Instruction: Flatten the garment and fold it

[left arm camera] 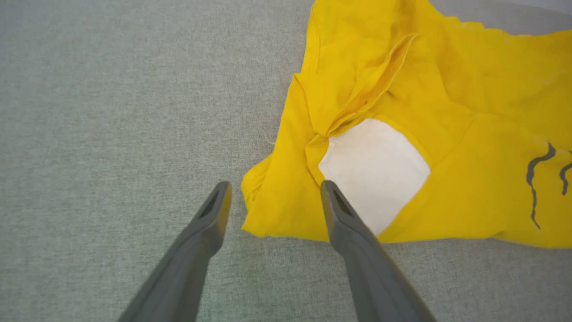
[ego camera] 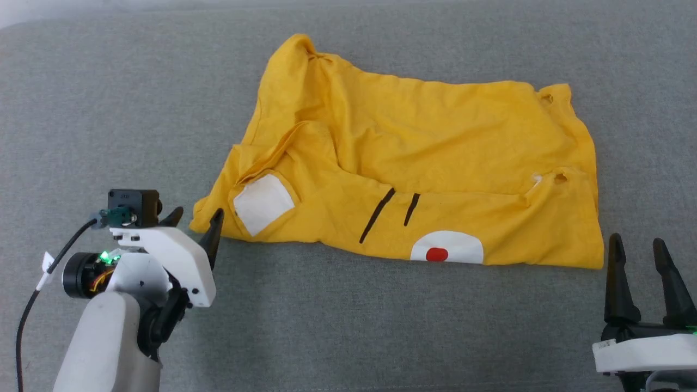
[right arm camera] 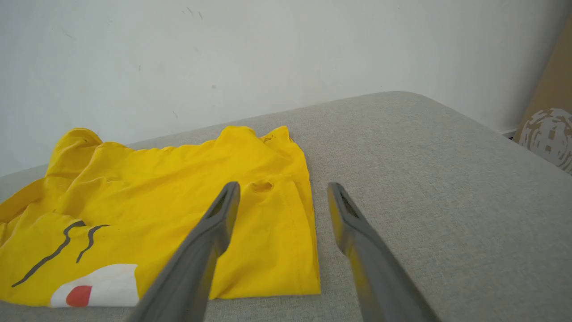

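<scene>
Lying crumpled across the middle of a grey upholstered surface [ego camera: 109, 109], the yellow T-shirt [ego camera: 425, 147] has bare fabric on every side, with the widest open stretches to the robot's left and along the front. Its near hem runs roughly straight from left to right, while the far edge bunches up into a raised fold at the left. A white patch [ego camera: 263, 204] shows near the left corner, two black stripes [ego camera: 377, 215] mark the middle, and a red dot [ego camera: 436, 254] sits in a white half-oval at the near hem.

The left gripper [ego camera: 197, 212] hovers at the shirt's near left corner, fingers spread wide and holding nothing. From its wrist camera one finger [left arm camera: 353, 223] crosses in front of the white patch; whether it touches the cloth cannot be told. The right gripper [ego camera: 637, 239] stands just off the near right corner, its fingers equally wide apart and empty, clear of the cloth.

The right wrist camera takes in a pale wall [right arm camera: 268, 53] close behind the surface, the surface's rounded far right corner, and a brown board [right arm camera: 552, 112] with a white print beyond it. It also shows a small hole [right arm camera: 261, 185] in the shirt near the right side. The left wrist camera brings out the folded seam above the white patch.
</scene>
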Controlling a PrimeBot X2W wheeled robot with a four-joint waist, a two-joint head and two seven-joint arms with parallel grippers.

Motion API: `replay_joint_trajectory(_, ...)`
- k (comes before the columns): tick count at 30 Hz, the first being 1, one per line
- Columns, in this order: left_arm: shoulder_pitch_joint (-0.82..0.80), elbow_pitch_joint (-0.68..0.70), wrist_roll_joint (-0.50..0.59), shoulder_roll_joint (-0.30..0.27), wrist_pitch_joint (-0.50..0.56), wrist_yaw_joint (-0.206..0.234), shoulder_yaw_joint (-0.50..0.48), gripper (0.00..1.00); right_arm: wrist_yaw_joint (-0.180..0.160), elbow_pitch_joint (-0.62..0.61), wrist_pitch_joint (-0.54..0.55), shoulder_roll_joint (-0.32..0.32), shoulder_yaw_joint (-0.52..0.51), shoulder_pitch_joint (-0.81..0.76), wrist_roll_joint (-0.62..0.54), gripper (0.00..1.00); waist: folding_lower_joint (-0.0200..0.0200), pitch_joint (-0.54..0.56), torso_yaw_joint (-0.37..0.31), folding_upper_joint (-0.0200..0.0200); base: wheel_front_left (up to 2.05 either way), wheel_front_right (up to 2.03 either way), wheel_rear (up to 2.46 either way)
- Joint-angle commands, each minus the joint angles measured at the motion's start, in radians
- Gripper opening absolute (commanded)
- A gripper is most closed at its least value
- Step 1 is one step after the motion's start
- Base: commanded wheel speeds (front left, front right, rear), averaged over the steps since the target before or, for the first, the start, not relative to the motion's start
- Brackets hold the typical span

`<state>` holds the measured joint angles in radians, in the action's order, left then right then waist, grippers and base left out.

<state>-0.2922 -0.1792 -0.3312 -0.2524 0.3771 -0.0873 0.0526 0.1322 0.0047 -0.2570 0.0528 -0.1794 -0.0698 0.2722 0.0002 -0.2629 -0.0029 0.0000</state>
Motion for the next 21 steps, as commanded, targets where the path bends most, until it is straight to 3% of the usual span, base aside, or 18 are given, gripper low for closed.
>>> replay_joint_trajectory(1, -0.015, -0.013, -0.015, 0.001, 0.016, 0.007, -0.003, 1.00, -0.002, 0.002, -0.005, -0.003, 0.001, 0.013, -0.003, 1.00, -0.0002, -0.016, -0.012, 0.0000, 0.00, 0.00, 0.00)
replay_joint_trajectory(11, -0.056, -0.083, -0.060, 0.019, 0.102, 0.019, 0.002, 1.00, -0.002, 0.003, -0.005, -0.003, 0.001, 0.031, -0.006, 1.00, -0.0002, -0.049, -0.016, 0.0000, 0.00, 0.00, 0.00)
replay_joint_trajectory(12, -0.060, -0.094, -0.059, 0.018, 0.103, 0.020, 0.004, 0.96, -0.002, 0.003, -0.005, -0.003, -0.001, 0.034, -0.007, 1.00, -0.0002, -0.052, -0.015, 0.0000, 0.00, 0.00, 0.00)
replay_joint_trajectory(13, -0.066, -0.104, -0.058, 0.017, 0.100, 0.019, 0.007, 0.35, -0.002, 0.003, -0.005, -0.003, -0.001, 0.037, -0.009, 1.00, -0.0002, -0.055, -0.014, 0.0000, 0.00, 0.00, 0.00)
replay_joint_trajectory(14, -0.071, -0.113, -0.060, 0.019, 0.094, 0.019, 0.007, 0.00, -0.002, 0.004, -0.005, -0.003, -0.002, 0.040, -0.011, 1.00, -0.0002, -0.058, -0.013, 0.0000, 0.00, 0.00, 0.00)
replay_joint_trajectory(21, -0.080, -0.126, -0.093, 0.034, 0.052, 0.000, 0.011, 0.00, -0.002, -0.013, 0.006, -0.003, 0.000, 0.061, -0.038, 1.00, -0.0002, -0.056, -0.010, 0.0000, 0.00, 0.00, 0.00)
